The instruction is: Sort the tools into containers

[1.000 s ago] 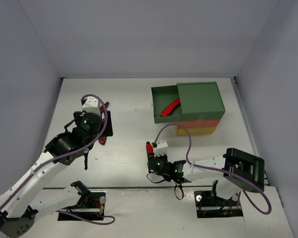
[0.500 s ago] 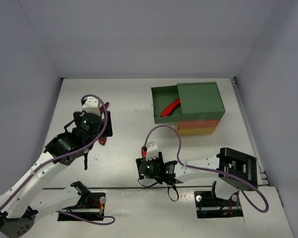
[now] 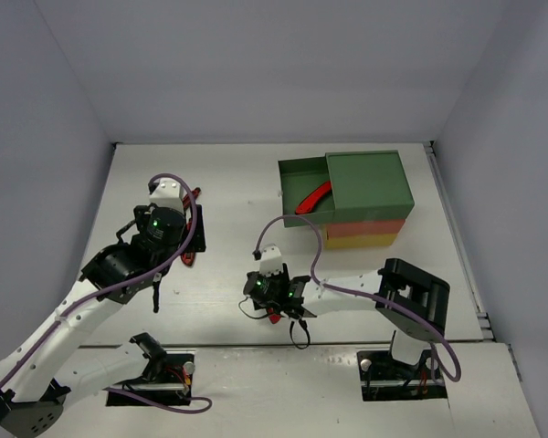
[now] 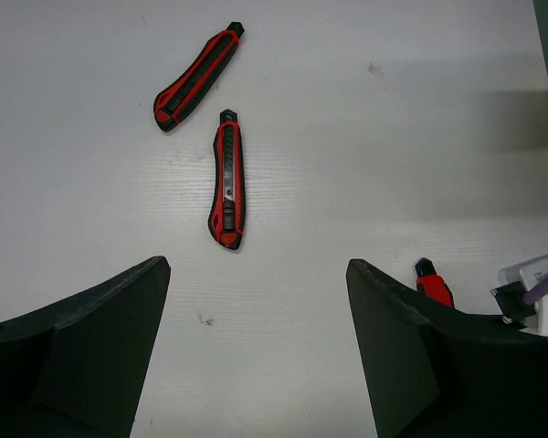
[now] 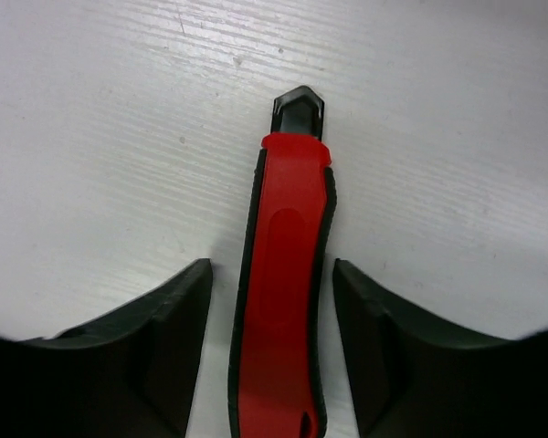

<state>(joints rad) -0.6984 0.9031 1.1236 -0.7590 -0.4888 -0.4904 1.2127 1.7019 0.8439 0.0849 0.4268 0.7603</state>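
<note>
- Knife [image 5: 283,301], red/black utility type, lies flat on table [image 5: 91,109] betw. the fingers of right gripper [image 5: 272,266]. Jaws are apart and straddle it, w/ a thin strip of table showing on one side.
- Left gripper [image 4: 258,265]: jaws wide, nothing betw. them, above bare table.
- Ahead of it lie far knife [image 4: 196,66] and near knife [image 4: 228,187], both red/black, close together but not touching.
- Drawer unit [image 3: 370,182] sits far right on table. Green top drawer [image 3: 284,187] is pulled out twd left, w/ a red tool [image 3: 312,198] inside.
</note>
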